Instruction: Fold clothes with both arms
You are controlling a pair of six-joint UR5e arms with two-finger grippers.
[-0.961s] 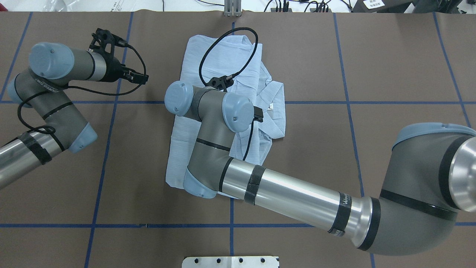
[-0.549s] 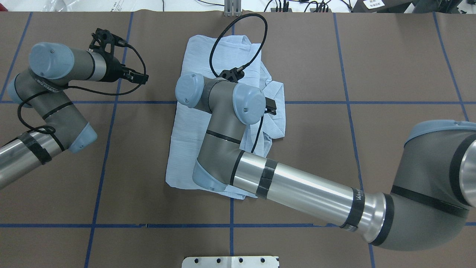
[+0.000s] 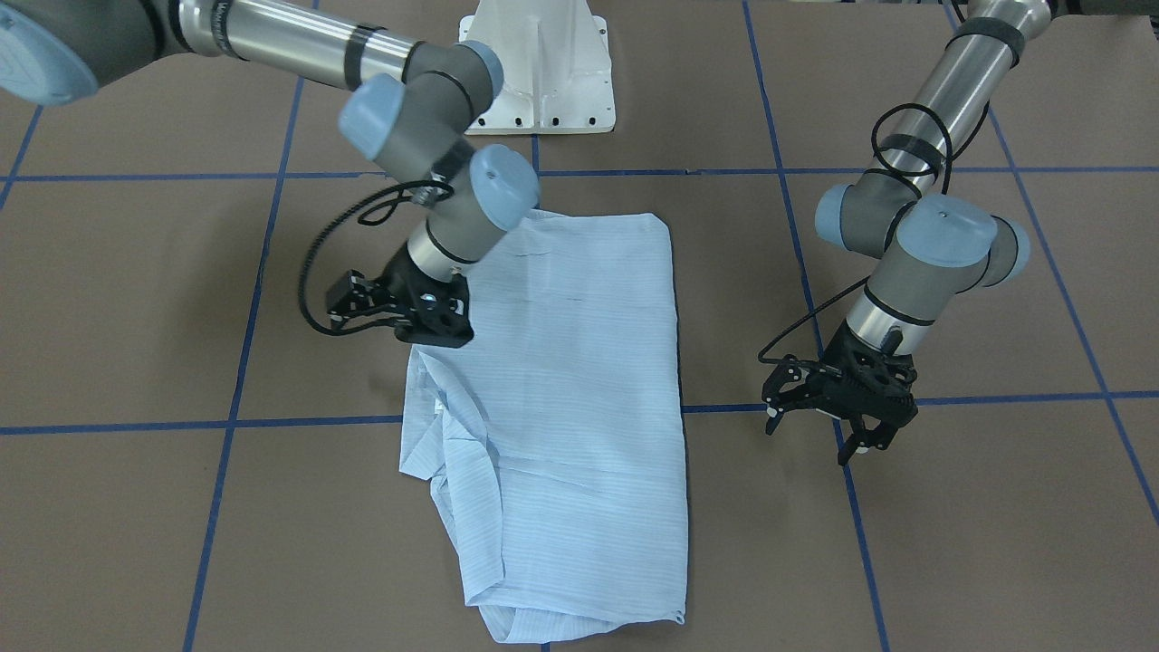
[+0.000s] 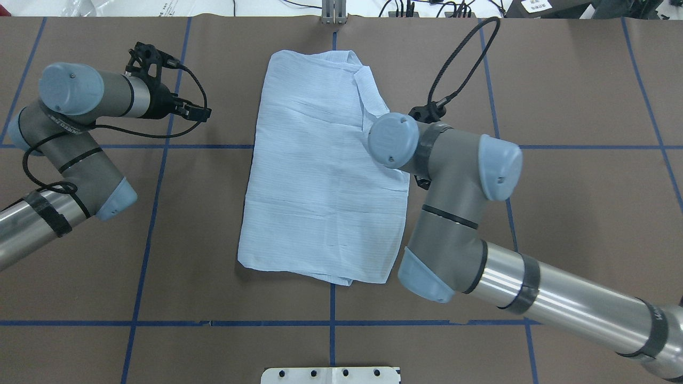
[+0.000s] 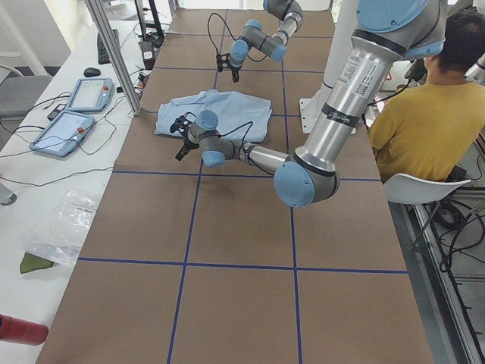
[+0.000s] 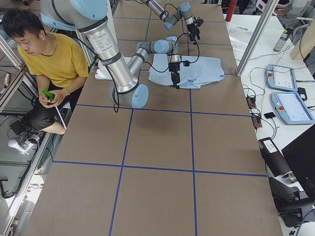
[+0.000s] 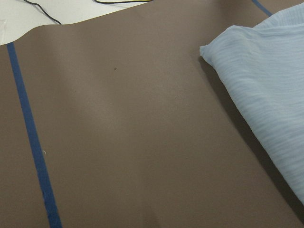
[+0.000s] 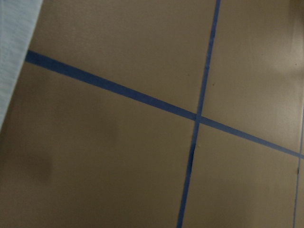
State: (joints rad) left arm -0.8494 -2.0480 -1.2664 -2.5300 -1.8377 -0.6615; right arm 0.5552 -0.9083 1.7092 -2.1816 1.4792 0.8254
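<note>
Right arm point(image 4: 459, 176), wrist down, beside shirt point(image 4: 315, 160)

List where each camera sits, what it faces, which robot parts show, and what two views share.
Front-facing: across the table, looking steeply down at the shirt; right arm, left arm, pedestal show.
Overhead: behind the robot, looking down; both arms.
Exterior left: table's end, looking along it; left arm near.
Exterior right: opposite end; right arm near.
Left wrist: faces table and shirt edge; no robot parts.
Right wrist: faces tape cross; likewise none.
Shared: both side views show a seated person.
</note>
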